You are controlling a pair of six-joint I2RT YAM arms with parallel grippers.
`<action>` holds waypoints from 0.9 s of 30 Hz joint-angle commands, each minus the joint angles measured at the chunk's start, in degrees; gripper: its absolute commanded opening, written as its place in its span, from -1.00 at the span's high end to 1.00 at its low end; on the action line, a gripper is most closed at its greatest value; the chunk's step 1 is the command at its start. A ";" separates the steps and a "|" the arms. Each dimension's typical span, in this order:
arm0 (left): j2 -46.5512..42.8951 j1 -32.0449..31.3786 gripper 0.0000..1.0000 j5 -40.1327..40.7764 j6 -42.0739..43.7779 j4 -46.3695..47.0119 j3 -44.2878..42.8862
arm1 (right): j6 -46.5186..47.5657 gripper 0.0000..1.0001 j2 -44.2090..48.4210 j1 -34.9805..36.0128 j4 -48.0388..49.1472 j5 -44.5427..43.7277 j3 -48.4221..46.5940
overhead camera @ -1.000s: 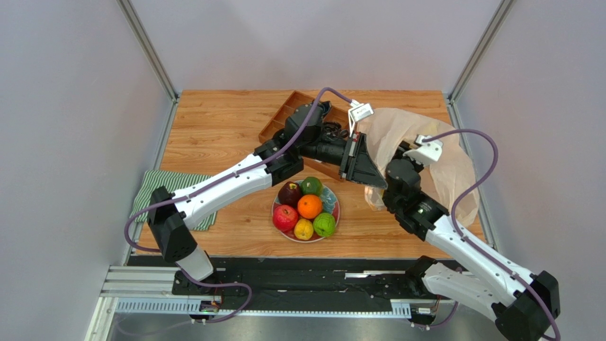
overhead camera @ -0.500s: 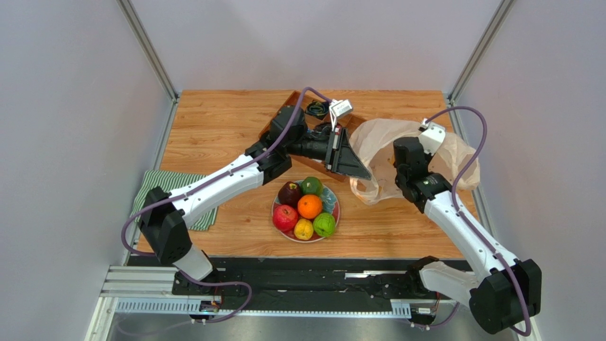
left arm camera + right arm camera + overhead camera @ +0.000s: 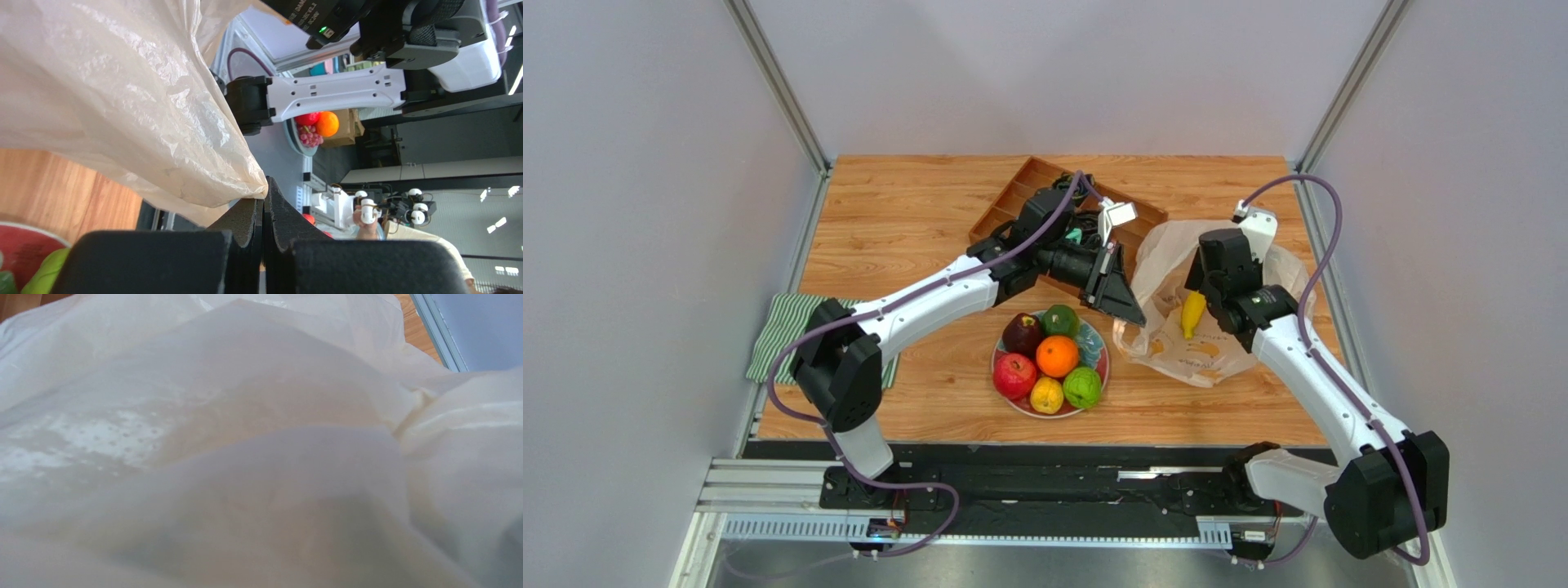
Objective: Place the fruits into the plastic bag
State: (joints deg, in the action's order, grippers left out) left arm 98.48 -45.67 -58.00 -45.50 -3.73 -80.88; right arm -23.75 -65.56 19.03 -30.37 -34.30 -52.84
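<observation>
The plastic bag [image 3: 1228, 349] lies at the right of the table, its mouth toward the left. My left gripper [image 3: 1127, 314] is shut on the bag's edge; the left wrist view shows the jaws [image 3: 264, 197] pinching the film of the bag [image 3: 123, 92]. My right gripper [image 3: 1205, 298] reaches into the bag's mouth beside the yellow banana [image 3: 1193, 314]. Plastic [image 3: 258, 453] fills the right wrist view and hides its fingers. On the plate [image 3: 1091, 338] lie a dark red apple [image 3: 1022, 333], a red apple [image 3: 1014, 374], an orange [image 3: 1057, 355], two green fruits [image 3: 1059, 320] [image 3: 1082, 387] and a small yellow fruit [image 3: 1047, 395].
A brown wooden compartment tray [image 3: 1011, 199] stands at the back, behind my left arm. A green striped cloth [image 3: 783, 328] lies at the left edge. Grey walls close in the table on both sides.
My left gripper has pulled back left and lower with the bag's edge. My right arm has reached lower. The bag has dropped lower, and the banana now shows in it.
</observation>
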 commanded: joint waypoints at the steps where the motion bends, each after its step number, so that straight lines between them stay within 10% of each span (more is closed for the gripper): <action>1: -0.65 1.02 1.00 -1.41 5.59 -2.87 -2.53 | 1.51 -0.51 -0.88 -0.48 1.01 1.78 -1.83; 27: 0.75 8.05 1.00 0.96 9.55 -7.70 -3.84 | 11.27 -0.34 20.21 1.80 5.85 64.26 -0.77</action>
State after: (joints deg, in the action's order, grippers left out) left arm 98.78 -37.41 -56.93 -38.17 -10.87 -82.19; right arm -14.68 -45.45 19.18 -27.35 17.15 -52.31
